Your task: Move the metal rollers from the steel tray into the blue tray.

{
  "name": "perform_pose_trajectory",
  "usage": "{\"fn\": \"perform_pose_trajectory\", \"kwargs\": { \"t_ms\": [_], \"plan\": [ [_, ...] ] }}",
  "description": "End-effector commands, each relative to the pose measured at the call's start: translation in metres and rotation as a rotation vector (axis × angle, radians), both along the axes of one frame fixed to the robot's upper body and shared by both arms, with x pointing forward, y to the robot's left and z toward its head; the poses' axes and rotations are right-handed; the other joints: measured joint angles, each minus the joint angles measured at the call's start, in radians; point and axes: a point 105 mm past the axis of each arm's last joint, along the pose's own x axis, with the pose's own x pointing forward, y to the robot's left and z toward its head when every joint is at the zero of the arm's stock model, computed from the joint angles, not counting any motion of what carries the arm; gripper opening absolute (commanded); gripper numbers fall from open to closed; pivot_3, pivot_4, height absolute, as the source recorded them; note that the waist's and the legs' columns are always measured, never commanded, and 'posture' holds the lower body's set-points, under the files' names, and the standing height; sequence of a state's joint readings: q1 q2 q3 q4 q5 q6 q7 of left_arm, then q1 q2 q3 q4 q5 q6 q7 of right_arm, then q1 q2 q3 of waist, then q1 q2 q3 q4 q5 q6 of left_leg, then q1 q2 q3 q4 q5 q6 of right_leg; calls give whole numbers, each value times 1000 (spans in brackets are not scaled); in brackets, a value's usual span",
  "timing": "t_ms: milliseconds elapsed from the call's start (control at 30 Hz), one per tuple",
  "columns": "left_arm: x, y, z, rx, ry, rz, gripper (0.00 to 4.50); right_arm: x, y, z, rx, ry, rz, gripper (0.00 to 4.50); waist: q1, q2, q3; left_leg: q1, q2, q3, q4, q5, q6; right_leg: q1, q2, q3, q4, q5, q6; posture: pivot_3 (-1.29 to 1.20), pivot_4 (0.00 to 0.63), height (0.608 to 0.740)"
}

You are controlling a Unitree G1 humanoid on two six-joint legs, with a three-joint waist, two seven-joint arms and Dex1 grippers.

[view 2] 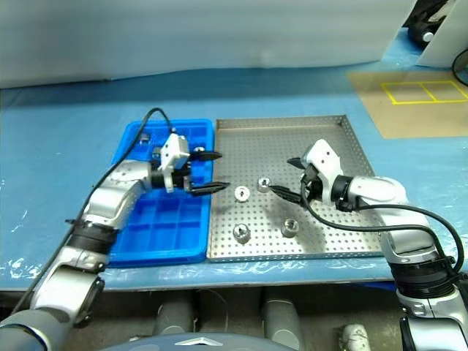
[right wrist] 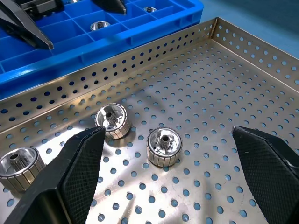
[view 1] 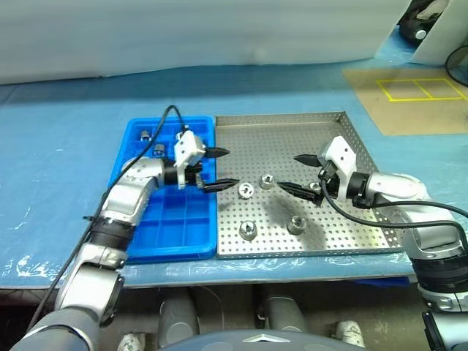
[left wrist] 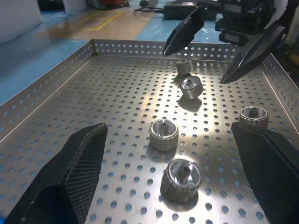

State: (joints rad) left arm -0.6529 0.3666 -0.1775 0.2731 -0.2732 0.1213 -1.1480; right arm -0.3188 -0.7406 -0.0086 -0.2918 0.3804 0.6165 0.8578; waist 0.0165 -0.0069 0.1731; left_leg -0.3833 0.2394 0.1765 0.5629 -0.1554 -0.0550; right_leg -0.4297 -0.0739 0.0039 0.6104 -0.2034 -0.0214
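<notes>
Blue plastic, a gridded tray [view 1: 157, 223], lay on the left of the table, touching the side of the steel tray [view 1: 344, 238]. At least two rollers already sat in its far compartments, one [right wrist: 100, 25] seen with its hole facing up.

The left arm reached across the blue tray, forearm angled toward the right, wrist turned so the left gripper [view 1: 221, 169] pointed nearly level over the seam between the two trays. Its fingers stood wide apart, holding nothing and touching nothing; the near fingertip [view 1: 228, 183] hung just beside a roller [view 1: 245, 190] in the steel tray.

That roller lay tipped, its axis slanting. Just right of it another roller [view 1: 268, 180] stood close by. Nearer the front rim, two rollers [view 1: 248, 229] and [view 1: 296, 224] stood upright on the perforated floor, holes up, well apart from each other. A further roller [view 1: 314, 187] sat by the right gripper's lower finger; whether they touched could not be told.

The right arm came in from the right, elbow out, forearm bent toward the left. The right gripper [view 1: 296, 172] pointed left and slightly down over the middle of the steel tray, spread wide and empty.
</notes>
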Motion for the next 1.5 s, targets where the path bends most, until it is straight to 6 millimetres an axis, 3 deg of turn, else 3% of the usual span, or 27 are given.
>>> {"fn": "perform_pose_trajectory", "kwargs": {
  "t_ms": [33, 300, 500, 700, 933, 1167, 1267, 1367, 1500],
  "plan": [
    [-1, -17, -2, 98, -73, -124, 4500, -8, -1, 17, -12, -52, 24, 4470, -2, 0, 0, 0, 0, 0, 0, 0, 0, 0, 0, 0, 0, 0, 0, -374, 150, 740],
    [7, -7, -25, 372, -71, -303, 4500, -19, -3, 12, -14, -50, -22, 4470, -27, 0, 0, 1, 1, 0, 0, 0, 0, 0, 0, 1, -1, 0, 0, -453, 150, 740],
    [22, -11, -39, 554, -96, -289, 4500, -24, -4, 6, -7, -55, -68, 4470, -28, 0, 0, 1, -1, 0, 1, -1, 2, 3, 0, 1, -2, 1, 1, -493, 150, 740],
    [26, -29, -43, 588, -77, -281, 4500, -24, -6, 4, -3, -69, -106, 4470, -29, 1, -1, 4, -1, 0, 2, -1, 2, 6, 0, 1, -3, 1, 1, -514, 150, 740],
    [21, -20, -60, 736, -83, -332, 4500, -23, -5, 2, -4, -76, -120, 4470, -44, 1, -1, 5, 1, 0, 1, -1, 2, 6, 0, 1, -3, 1, 1, -520, 150, 740],
    [22, -19, -63, 763, -98, -329, 4500, -21, -5, 2, -7, -88, -131, 4470, -62, 1, -1, 5, 0, 0, 1, -1, 2, 6, 0, 1, -3, 1, 1, -520, 150, 740],
    [20, -18, -64, 761, -111, -341, 3974, -20, -5, 2, -8, -91, -134, 4500, -62, 1, -1, 5, 0, 0, 1, -1, 2, 6, 0, 1, -3, 1, 1, -518, 150, 740],
    [24, -20, -64, 749, -110, -301, 2999, -20, -5, 2, -7, -93, -134, 4500, -62, 1, -1, 5, 0, 0, 1, -1, 2, 6, 0, 1, -4, 1, 1, -515, 150, 740],
    [22, -19, -65, 743, -111, -317, 2822, -19, -5, 2, -8, -97, -134, 4500, -62, 1, -1, 5, 0, 0, 1, -1, 2, 6, 0, 1, -4, 1, 1, -511, 150, 740]
  ]
}}
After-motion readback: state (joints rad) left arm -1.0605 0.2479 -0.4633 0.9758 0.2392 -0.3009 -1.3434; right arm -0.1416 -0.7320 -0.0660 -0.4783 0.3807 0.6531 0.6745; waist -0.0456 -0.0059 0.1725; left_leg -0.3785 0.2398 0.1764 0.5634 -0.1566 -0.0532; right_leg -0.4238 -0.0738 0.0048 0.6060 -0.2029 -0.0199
